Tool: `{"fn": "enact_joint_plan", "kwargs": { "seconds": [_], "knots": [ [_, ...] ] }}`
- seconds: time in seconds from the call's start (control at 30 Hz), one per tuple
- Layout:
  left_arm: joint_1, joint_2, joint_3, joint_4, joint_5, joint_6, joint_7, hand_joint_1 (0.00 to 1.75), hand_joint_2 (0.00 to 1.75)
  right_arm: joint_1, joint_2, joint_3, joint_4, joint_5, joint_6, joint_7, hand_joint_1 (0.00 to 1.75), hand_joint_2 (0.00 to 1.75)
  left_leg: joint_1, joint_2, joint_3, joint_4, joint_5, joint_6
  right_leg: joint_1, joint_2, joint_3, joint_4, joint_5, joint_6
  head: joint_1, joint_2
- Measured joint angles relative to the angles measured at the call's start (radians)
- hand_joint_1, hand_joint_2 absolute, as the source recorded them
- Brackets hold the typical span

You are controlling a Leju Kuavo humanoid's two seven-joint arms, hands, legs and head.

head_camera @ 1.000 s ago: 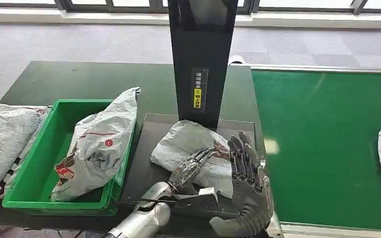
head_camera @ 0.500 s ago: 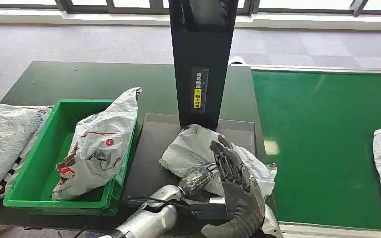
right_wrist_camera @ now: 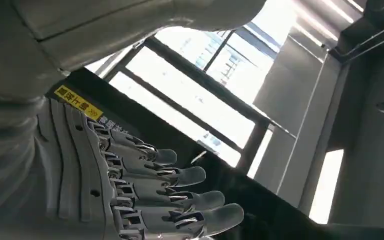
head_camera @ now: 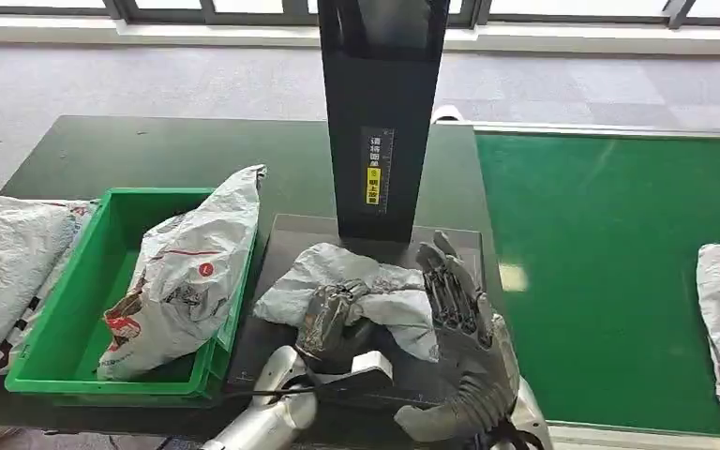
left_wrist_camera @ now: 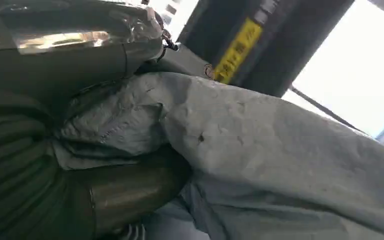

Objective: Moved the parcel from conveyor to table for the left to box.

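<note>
We stood before a dark green table (head_camera: 150, 150) on grey carpet tiles (head_camera: 150, 80). Window frames (head_camera: 206, 9) ran along the far wall, and daylight poured through tall panes (right_wrist_camera: 200, 105) overhead.

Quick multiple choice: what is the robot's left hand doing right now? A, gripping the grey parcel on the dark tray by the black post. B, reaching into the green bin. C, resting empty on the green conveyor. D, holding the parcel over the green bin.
A: the left robot hand has its fingers curled into the crumpled grey parcel lying on the dark tray, beside the green bin, not over it.
</note>
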Motion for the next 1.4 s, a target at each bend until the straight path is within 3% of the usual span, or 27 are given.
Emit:
{"fn": "enact_joint_plan", "kwargs": {
  "seconds": [0.17, 0.3, 0.6, 0.9, 1.03, 1.27, 1.4],
  "knots": [
    [0.049, 0.012, 0.041, -0.100, 0.016, 0.024, -0.039, 1.75, 1.75, 0.010, 0.016, -0.018, -0.005, 0.003, -0.005, 0.000, 0.00, 1.75, 0.000, 0.000, 0.000, 0.000, 0.000, 0.000, 0.000, 0.000, 0.000, 0.000, 0.000, 0.000, 0.000, 0.000],
    [0.135, 0.018, 0.087, -0.293, 0.064, 0.053, -0.118, 1.75, 1.75, 0.023, 0.018, -0.023, -0.005, 0.012, -0.053, 0.000, 0.00, 1.75, 0.000, 0.000, 0.000, 0.000, 0.000, 0.000, 0.000, 0.000, 0.000, 0.000, 0.000, 0.000, 0.000, 0.000],
    [0.213, 0.031, 0.140, -0.515, 0.088, 0.055, -0.120, 1.75, 1.75, 0.035, 0.018, -0.023, -0.008, 0.011, -0.080, 0.000, 0.00, 1.75, 0.000, 0.000, -0.001, 0.000, 0.000, 0.000, 0.000, 0.000, 0.000, 0.000, 0.000, 0.000, 0.000, 0.000],
    [0.367, 0.047, 0.235, -1.086, 0.222, 0.056, -0.120, 1.75, 1.75, 0.051, -0.064, 0.065, -0.008, -0.083, -0.385, 0.000, 0.00, 1.75, 0.000, 0.002, -0.002, 0.000, -0.001, 0.000, 0.000, 0.002, -0.002, 0.000, 0.000, 0.000, 0.000, 0.000],
    [0.361, 0.044, 0.378, -1.260, 0.265, 0.056, -0.120, 1.75, 1.75, 0.052, -0.122, 0.130, -0.008, -0.119, -0.495, 0.000, 0.00, 1.75, 0.001, 0.002, -0.002, 0.000, 0.000, -0.001, 0.001, 0.002, -0.002, 0.000, 0.000, 0.000, 0.000, 0.000],
    [0.302, 0.038, 0.589, -1.338, 0.228, 0.055, -0.120, 1.75, 1.75, 0.061, -0.168, 0.186, -0.009, -0.108, -0.531, 0.000, 0.00, 1.75, 0.001, 0.001, 0.000, 0.000, 0.000, 0.000, 0.000, 0.001, -0.002, 0.000, 0.000, 0.000, 0.000, 0.000],
    [0.203, 0.070, 0.651, -1.095, 0.070, 0.053, -0.107, 1.75, 1.75, 0.095, -0.180, 0.187, -0.029, -0.076, -0.542, 0.001, 0.00, 1.75, 0.000, -0.002, 0.001, 0.000, 0.001, 0.000, 0.000, -0.004, 0.000, 0.000, 0.000, 0.000, 0.000, 0.000]
  ]
}}
